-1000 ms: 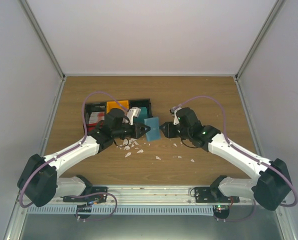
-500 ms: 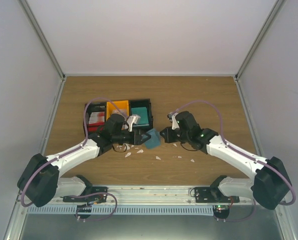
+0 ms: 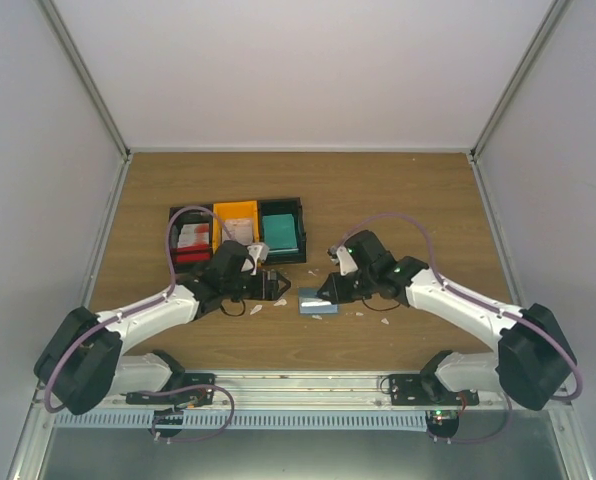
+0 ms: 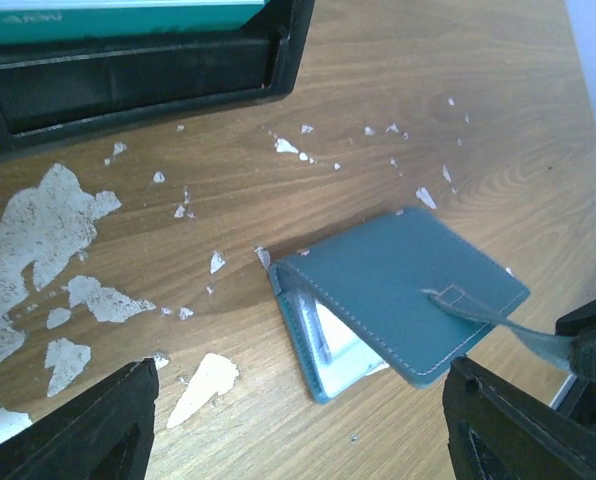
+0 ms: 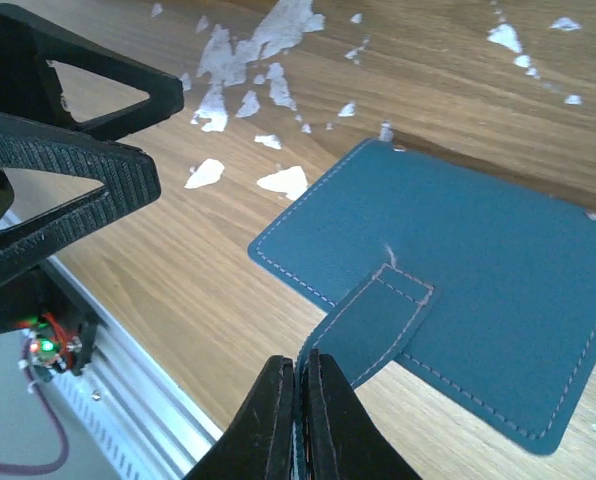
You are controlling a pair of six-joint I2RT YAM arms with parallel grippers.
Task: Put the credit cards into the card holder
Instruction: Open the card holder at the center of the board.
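- while the right gripper (image 5: 300,380) is pinched fully shut on the strap (image 5: 373,320) of the card holder (image 4: 398,290), the holder itself hangs tilted just above the table (image 3: 398,200), cover up, between the two arms.
- the left gripper (image 4: 298,400) stands wide open with nothing between its fingers. in the top view the holder is just beside it, toward 4 o'clock.
- in the top view the holder's long axis runs roughly from 9 to 3 o'clock. the strap comes out of the middle of the cover, straight into the right gripper.
- in the left wrist view the holder's mouth faces the left gripper. it is slightly ajar and shows pale inner pockets, so i judge the left arm is the one placed to open or fill it.
- the credit cards (image 3: 191,238) seem to sit in the leftmost of the bins (image 3: 300,235). they are well apart from the holder, toward 10 o'clock, and nearer the left arm.
- room to move: bare wood lies toward 12 and 3 o'clock of the holder, and white scraps (image 4: 206,375) are scattered at its 9 o'clock side.
- the table's near edge lies toward 6 o'clock, apart from the holder.
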